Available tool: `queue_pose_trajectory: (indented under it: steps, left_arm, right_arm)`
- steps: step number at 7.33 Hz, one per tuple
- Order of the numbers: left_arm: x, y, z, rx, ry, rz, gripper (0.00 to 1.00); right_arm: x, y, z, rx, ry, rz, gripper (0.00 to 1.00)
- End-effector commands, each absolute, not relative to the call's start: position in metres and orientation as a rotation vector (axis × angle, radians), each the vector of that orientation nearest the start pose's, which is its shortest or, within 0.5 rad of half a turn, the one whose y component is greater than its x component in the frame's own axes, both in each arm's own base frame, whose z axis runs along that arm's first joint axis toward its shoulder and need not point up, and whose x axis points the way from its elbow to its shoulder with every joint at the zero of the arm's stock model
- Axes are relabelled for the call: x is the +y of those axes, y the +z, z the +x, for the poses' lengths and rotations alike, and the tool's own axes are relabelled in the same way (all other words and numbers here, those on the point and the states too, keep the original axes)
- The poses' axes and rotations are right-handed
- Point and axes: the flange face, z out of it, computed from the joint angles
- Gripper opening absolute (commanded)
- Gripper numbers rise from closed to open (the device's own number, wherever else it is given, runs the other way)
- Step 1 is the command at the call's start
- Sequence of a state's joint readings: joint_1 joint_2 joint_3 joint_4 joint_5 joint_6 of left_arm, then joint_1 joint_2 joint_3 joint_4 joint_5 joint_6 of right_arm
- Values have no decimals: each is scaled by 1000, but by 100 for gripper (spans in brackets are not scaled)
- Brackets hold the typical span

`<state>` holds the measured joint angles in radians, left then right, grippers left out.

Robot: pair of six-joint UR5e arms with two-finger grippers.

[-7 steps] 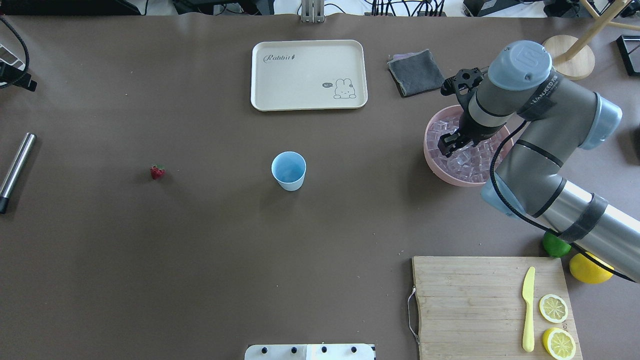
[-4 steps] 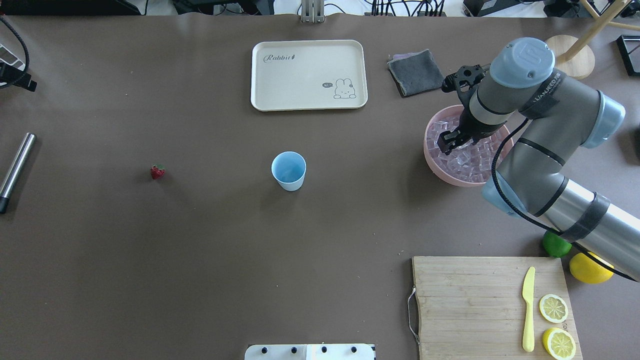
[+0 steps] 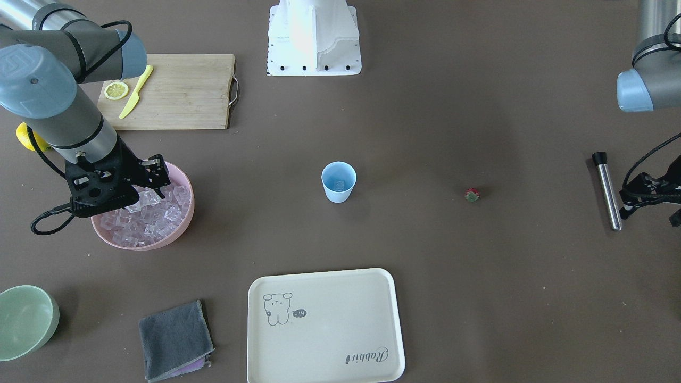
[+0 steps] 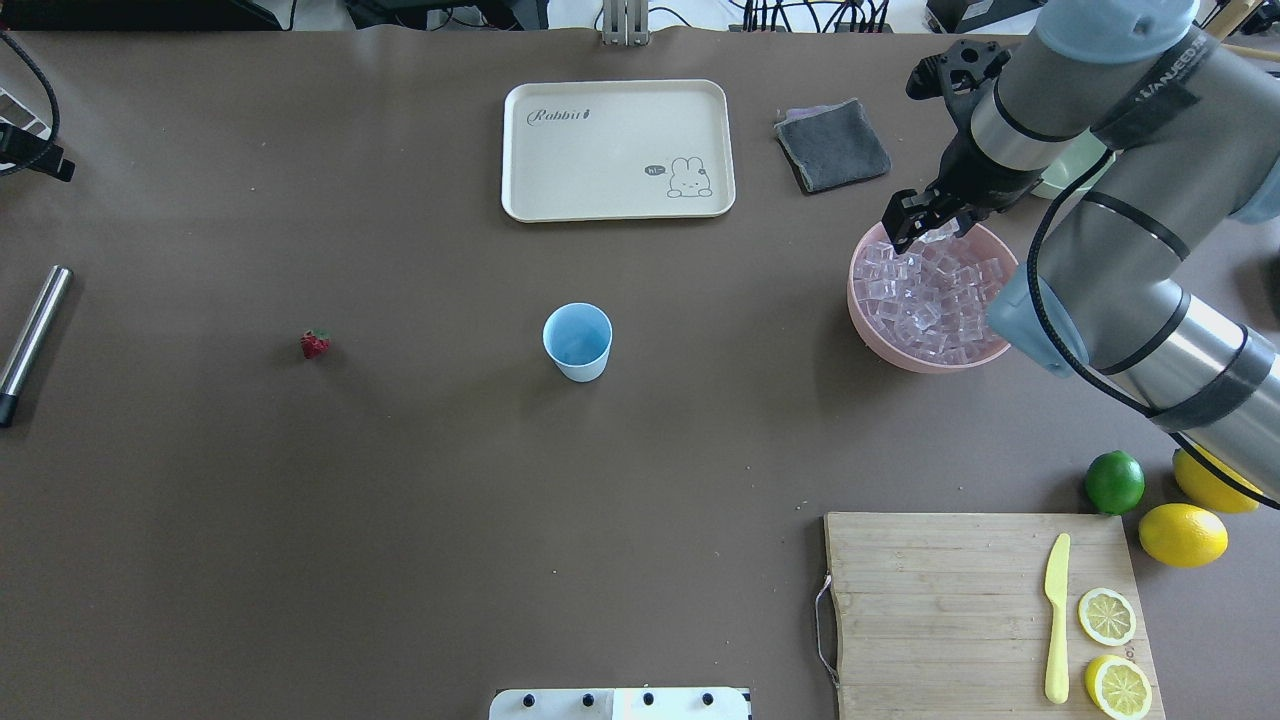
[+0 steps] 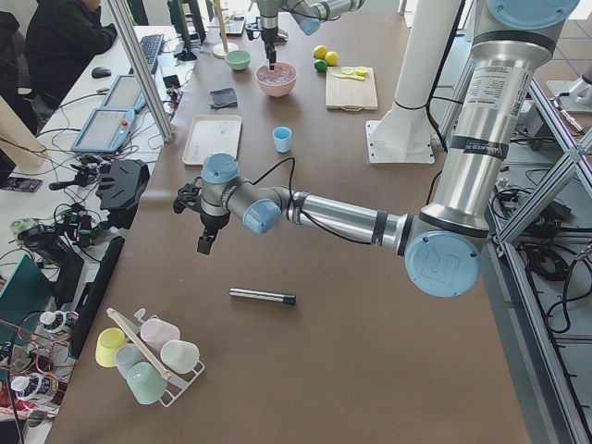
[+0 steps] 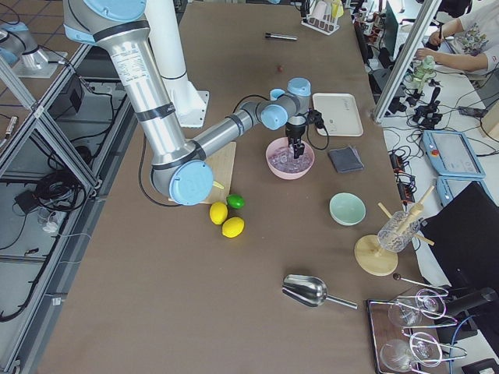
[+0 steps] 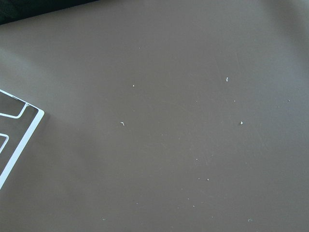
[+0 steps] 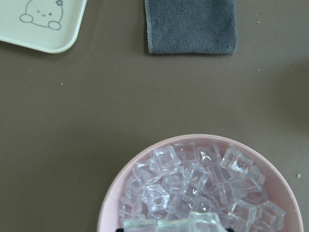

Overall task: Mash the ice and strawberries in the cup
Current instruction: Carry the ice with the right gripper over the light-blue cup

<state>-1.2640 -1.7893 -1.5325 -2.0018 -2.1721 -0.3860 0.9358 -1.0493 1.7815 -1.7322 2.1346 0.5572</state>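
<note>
The right gripper [image 4: 908,232] has risen from the bowl [image 4: 853,292], clamped on ice [image 8: 169,224] — ready to carry to the cup [image 4: 577,342] at mid-table, with the strawberry [image 4: 315,344] well apart.

Right gripper [image 6: 296,151] over pink bowl [image 6: 289,175]

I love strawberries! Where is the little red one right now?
In the overhead view the strawberry sits by itself on the left side, about level with the blue cup, between that cup and the metal rod near the left edge.
</note>
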Motion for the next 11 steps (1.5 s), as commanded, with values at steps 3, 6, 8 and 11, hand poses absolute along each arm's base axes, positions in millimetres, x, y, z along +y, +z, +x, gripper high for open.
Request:
queue_pose_trajectory:
  steps: [3, 6, 8, 11]
  left_arm:
    - [-603, 510, 111, 752, 115, 371, 98]
    - [-604, 515, 112, 749, 114, 362, 98]
    - [-606, 515, 114, 749, 116, 359, 98]
    - [-607, 517, 115, 748, 114, 356, 98]
  right_arm:
    - [-543, 133, -360, -851, -35, 72, 0]
    - [-526, 43, -472, -830, 90, 53, 0]
    - [-515, 34, -534, -819, 81, 68, 0]
    - [-485, 68, -590, -788, 93, 141, 0]
